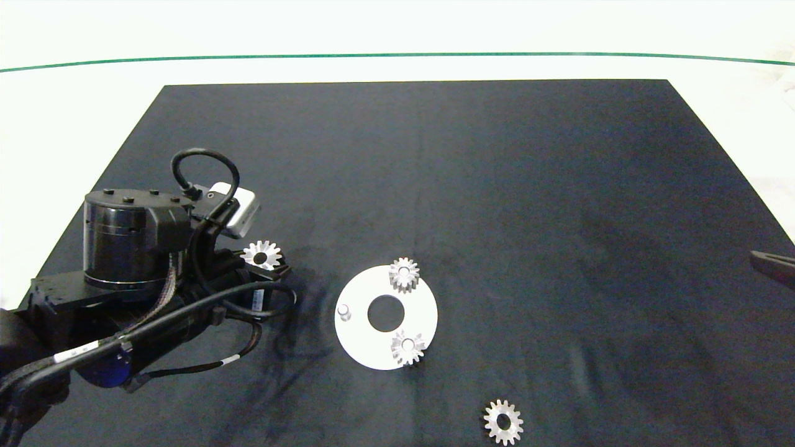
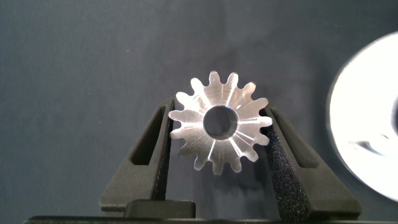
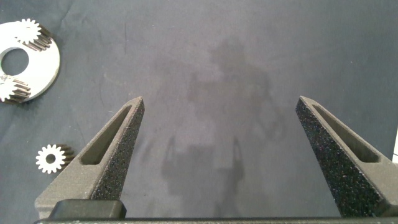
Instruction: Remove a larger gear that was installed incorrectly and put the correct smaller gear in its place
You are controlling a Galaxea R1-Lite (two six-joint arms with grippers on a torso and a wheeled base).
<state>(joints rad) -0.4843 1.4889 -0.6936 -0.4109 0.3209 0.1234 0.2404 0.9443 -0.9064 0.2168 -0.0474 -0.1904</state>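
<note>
Left of the plate (image 1: 372, 354), the left gripper (image 1: 266, 264) clamps the larger gear (image 1: 261, 254), off its peg (image 1: 343, 310); the smaller gear (image 1: 504, 422) waits uninstalled, right gripper (image 3: 217, 134) spread wide.

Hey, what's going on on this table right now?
The left tool is shut on a silver gear beside the white disc. The disc carries two gears on pegs; a third peg is bare. A second loose gear lies on the black mat. The right tool sits open at the right edge.
</note>
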